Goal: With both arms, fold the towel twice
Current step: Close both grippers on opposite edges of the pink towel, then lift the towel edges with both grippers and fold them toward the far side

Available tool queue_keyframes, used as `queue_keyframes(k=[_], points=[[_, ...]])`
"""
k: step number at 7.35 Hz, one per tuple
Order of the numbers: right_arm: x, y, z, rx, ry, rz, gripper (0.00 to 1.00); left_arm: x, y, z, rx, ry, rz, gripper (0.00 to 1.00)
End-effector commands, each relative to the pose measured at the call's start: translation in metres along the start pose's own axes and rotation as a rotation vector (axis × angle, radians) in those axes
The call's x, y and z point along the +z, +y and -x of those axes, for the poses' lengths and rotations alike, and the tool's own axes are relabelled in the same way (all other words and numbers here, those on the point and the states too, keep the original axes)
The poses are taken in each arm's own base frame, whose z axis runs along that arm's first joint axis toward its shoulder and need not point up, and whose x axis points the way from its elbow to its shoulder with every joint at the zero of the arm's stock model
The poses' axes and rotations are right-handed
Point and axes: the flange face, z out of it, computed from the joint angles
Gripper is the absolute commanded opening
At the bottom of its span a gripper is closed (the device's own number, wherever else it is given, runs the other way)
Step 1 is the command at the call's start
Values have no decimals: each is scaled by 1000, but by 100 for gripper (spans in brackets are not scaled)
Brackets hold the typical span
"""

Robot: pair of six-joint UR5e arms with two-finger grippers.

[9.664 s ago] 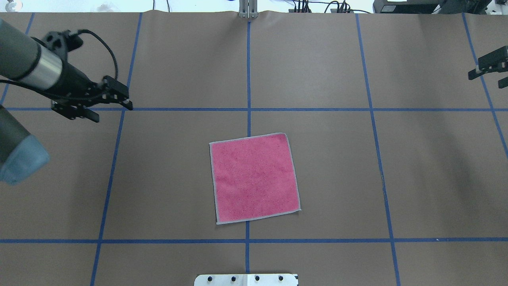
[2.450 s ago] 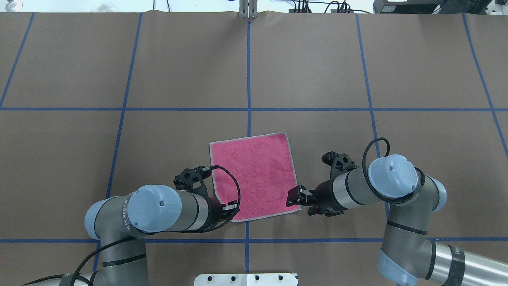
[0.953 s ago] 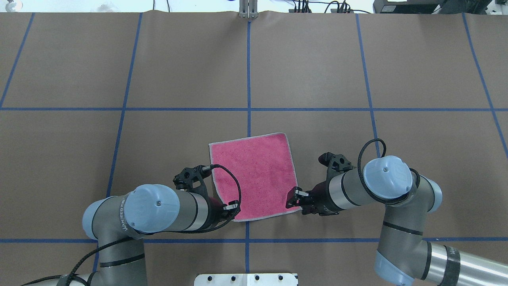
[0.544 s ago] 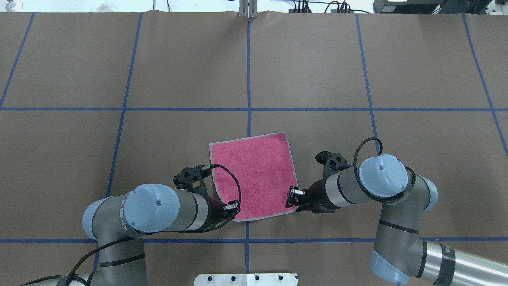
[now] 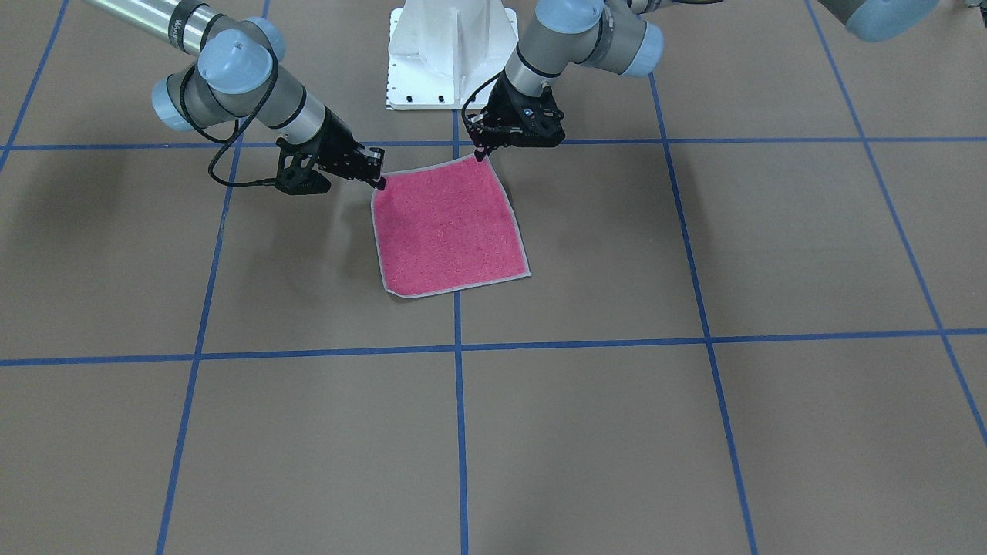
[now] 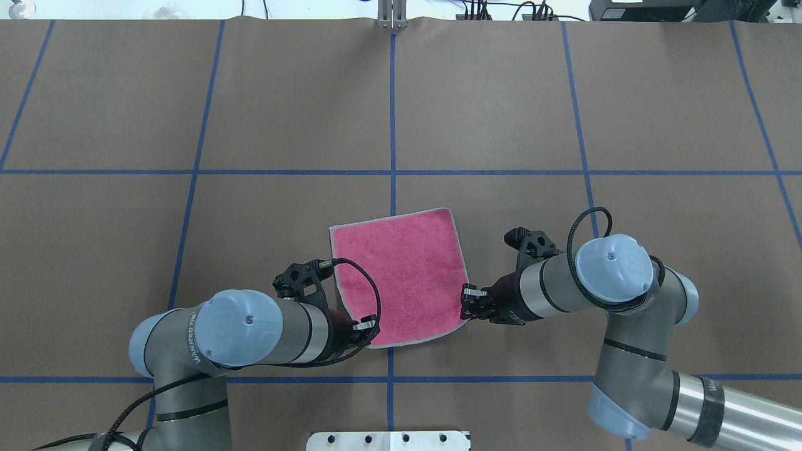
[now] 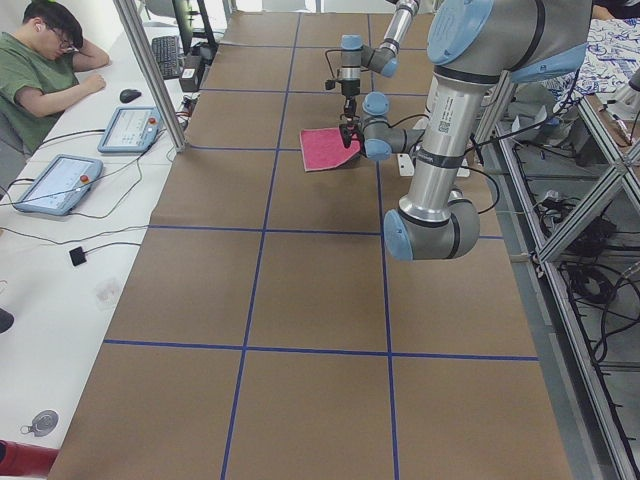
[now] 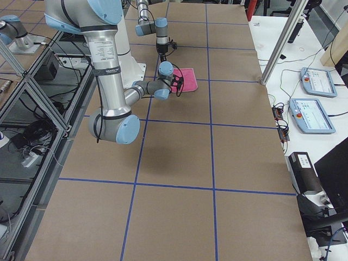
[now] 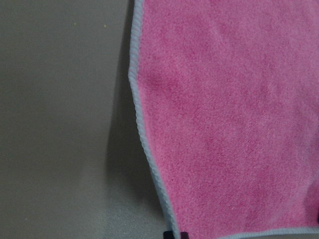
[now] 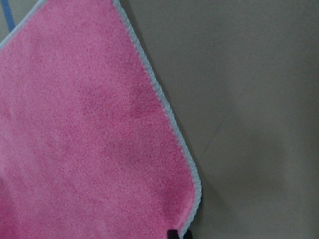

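The pink towel is lying just below the centre of the overhead frame on the brown tabletop, while the left tool is pinching its lower-left corner and the right tool is clamping its slightly raised lower-right corner.

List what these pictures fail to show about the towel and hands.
- Underside of the pink-red square terry towel: face-down in every view, colour unseen.
- Left hand grip: overhead, the left arm and black cable cover the towel corner; left wrist view cuts the fingers off at the bottom edge.
- Right hand: right wrist view shows only a fingertip sliver.
- Side views: both hands too small.
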Motion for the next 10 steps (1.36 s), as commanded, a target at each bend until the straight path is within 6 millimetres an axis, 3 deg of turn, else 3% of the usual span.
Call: queue_keyframes(k=[1, 4, 6, 7, 8, 9, 10], points=[[-14, 7, 10, -3, -33, 5, 0, -25, -6, -11, -2, 30, 31, 0], [-26, 16, 28, -8, -74, 19, 0, -44, -32, 3, -13, 22, 45, 0], [-43, -11, 33, 2, -94, -33, 0, -54, -60, 0, -29, 31, 1, 0], [-48, -18, 49, 0, -118, -47, 0, -59, -69, -2, -33, 42, -15, 0], [-52, -24, 49, 3, -121, -60, 0, -61, -78, -2, -39, 43, -30, 0], [-52, -29, 48, 3, -118, -71, 0, -55, -87, -2, -49, 34, -42, 0], [-48, -42, 48, 10, -109, -87, 0, -45, -94, -14, -40, 33, -50, 0]])
